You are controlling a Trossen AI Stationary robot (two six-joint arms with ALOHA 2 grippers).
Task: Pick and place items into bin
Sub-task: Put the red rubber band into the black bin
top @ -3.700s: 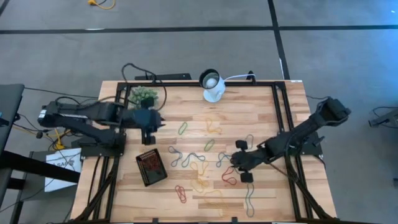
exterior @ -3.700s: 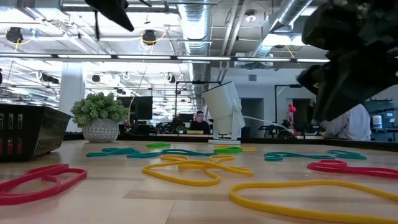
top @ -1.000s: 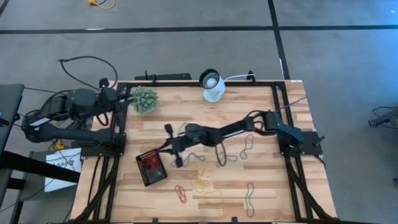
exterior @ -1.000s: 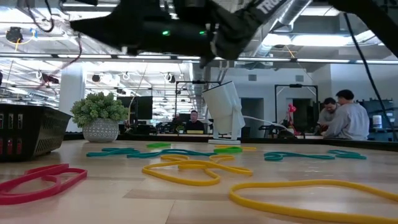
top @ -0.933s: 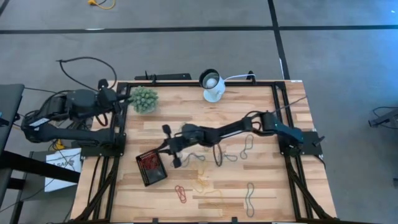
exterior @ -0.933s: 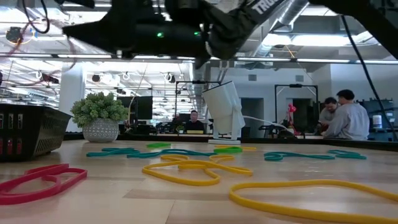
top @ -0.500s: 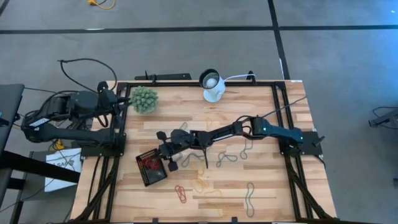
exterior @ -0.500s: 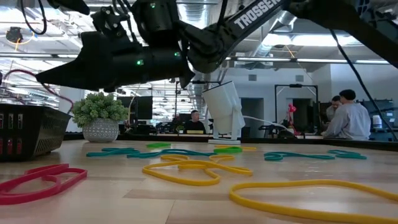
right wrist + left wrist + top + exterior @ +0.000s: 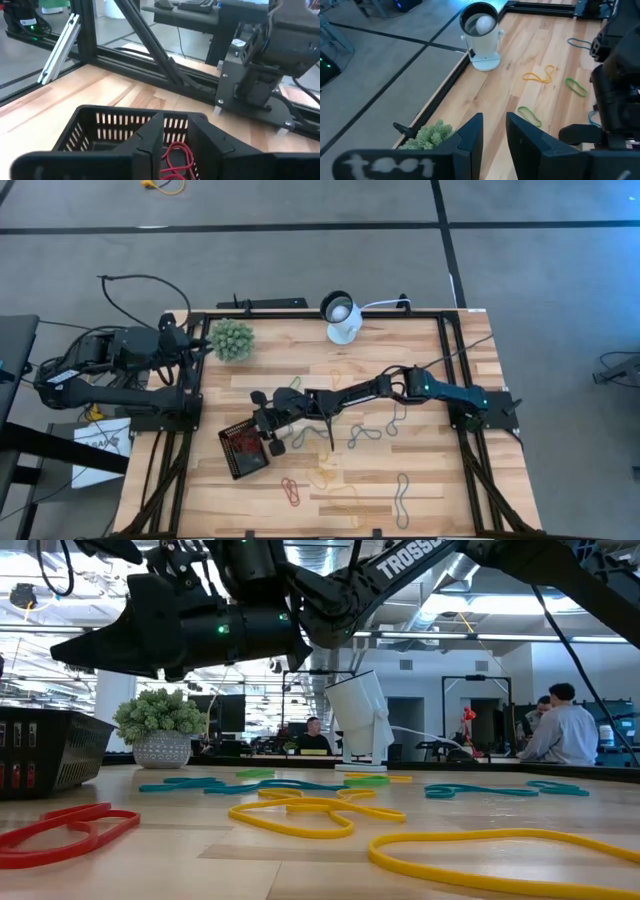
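Now the right gripper (image 9: pixel 258 423) hangs over the bin (image 9: pixel 243 450) near the tabletop's left edge, fingers parted with nothing between them; red loops (image 9: pixel 176 160) lie inside the bin. The left gripper (image 9: pixel 207 345) waits beside the plant ball (image 9: pixel 231 339), fingers slightly apart, empty.

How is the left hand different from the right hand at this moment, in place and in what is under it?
1. Place: the left hand waits at the table's edge beside the green plant ball; the right hand is stretched across the table to the black bin.
2. Below: the left hand has no loops under it; the right hand hangs above the bin, where red loops lie.

Shared: both are dark two-finger hands, and neither holds anything visible.
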